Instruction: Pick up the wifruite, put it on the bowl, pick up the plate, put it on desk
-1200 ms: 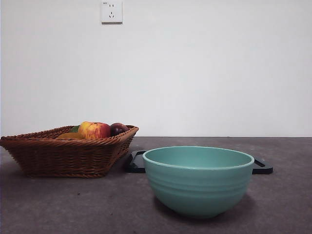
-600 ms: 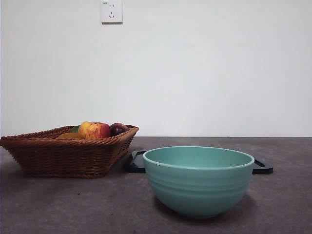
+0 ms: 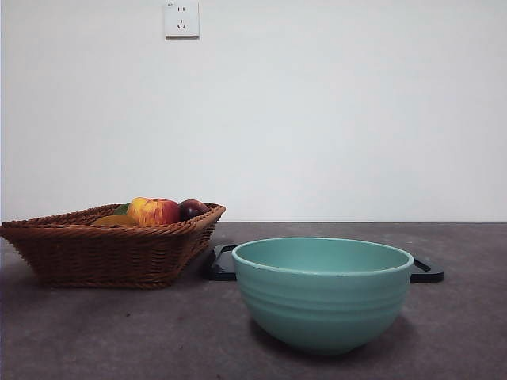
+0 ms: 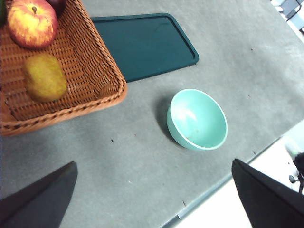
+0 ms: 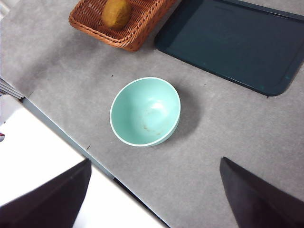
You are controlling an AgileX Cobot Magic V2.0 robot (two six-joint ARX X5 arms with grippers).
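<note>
So we've got the kiwi (image 4: 45, 77) sitting in the wicker basket (image 4: 90, 71), next to a red-yellow apple (image 4: 32, 22), and nothing is touching it. The mint bowl (image 3: 322, 291) stands empty on the bench (image 3: 158, 332), near the basket but apart from it, with the dark green tray (image 4: 142, 45) lying flat behind the bowl and to the right of the basket. Our left gripper (image 4: 156, 199) and right gripper (image 5: 156, 199) both hang high over the bench, well apart from everything, jaws spread wide and holding nothing. From the front view we see neither arm at all.
</note>
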